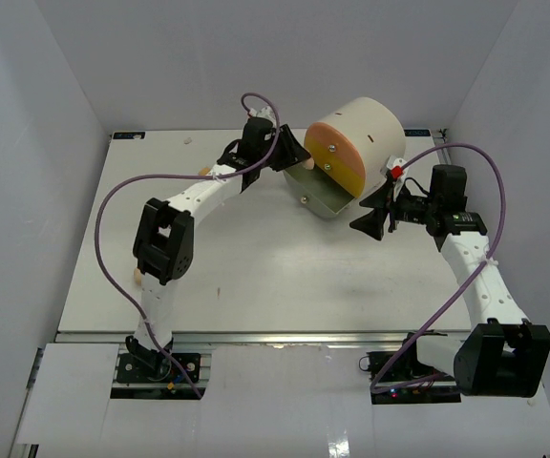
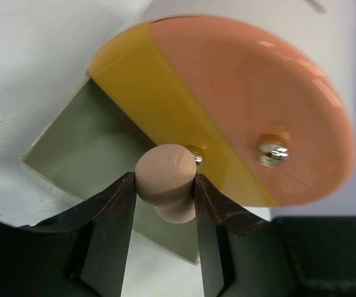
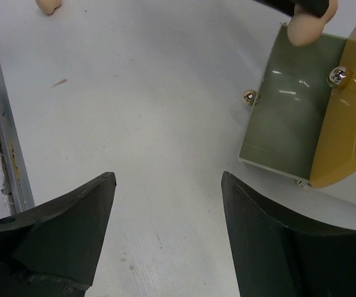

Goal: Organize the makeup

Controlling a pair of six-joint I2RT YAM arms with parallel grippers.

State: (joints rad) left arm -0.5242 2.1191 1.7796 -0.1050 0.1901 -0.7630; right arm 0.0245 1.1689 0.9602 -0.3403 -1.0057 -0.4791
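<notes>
Peach egg-shaped foam sponge (image 2: pixel 165 176): clamped between left fingers (image 2: pixel 113 235), over open grey drawer (image 2: pixel 82 148) of cream cylinder (image 1: pixel 370 124); right fingers (image 3: pixel 67 229) spread wide.

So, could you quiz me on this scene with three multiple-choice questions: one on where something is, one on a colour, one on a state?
1. Where is the sponge that sits between the fingers of the left gripper?
A. Over the open drawer
B. Inside a cup
C. On the floor

2. What colours show on the round front of the drum?
A. Blue and green
B. Pink and yellow
C. All black

3. How is the right gripper?
A. Shut on a lipstick
B. Open and empty
C. Clamped on a brush

Answers: 1 A, it hangs above the grey-green drawer; 2 B, a pink face with a yellow strip; 3 B, its fingers stand wide apart with nothing between them.
</notes>
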